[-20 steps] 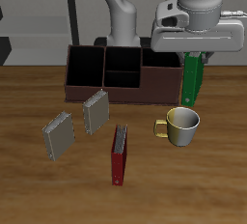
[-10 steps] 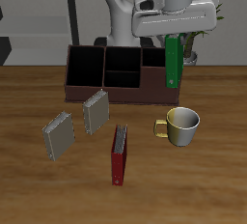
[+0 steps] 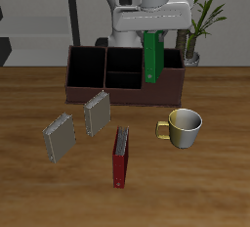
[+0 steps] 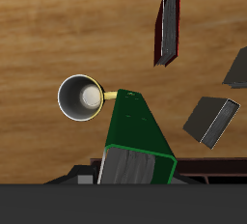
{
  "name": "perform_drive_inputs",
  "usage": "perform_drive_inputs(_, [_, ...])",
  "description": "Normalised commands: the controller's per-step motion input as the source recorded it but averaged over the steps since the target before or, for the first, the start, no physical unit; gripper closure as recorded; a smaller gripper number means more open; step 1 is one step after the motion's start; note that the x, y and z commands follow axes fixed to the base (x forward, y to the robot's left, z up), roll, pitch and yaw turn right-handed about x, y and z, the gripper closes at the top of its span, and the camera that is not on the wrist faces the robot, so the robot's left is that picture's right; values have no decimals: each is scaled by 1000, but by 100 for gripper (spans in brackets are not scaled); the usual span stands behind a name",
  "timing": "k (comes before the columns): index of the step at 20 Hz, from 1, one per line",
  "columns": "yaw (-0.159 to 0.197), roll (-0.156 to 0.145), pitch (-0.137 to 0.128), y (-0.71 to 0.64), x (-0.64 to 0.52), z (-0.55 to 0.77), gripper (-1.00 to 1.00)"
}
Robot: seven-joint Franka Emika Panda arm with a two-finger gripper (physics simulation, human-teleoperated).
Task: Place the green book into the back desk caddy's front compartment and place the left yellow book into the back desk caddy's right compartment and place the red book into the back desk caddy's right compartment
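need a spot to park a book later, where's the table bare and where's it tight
Bare wood lies along the front edge, forward of the mug, and between the mug and the red book. It is crowded around the two grey books before the caddy.

Hand [image 3: 153,32] gripping upright green book [image 3: 153,59] above back desk caddy [image 3: 123,75]
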Motion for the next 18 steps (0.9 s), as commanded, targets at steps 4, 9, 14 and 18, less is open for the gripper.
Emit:
perform_drive_inputs(4, [17,-71,10,-449,-246,-133,100])
perform_drive_inputs(9, [1,-53,-18,-344,-376,-12,100])
perform_drive_inputs(14, [21,-42,11,-259,-277,-56,100])
perform_drive_inputs(18, [21,-24,-5,-287,-187,102,100])
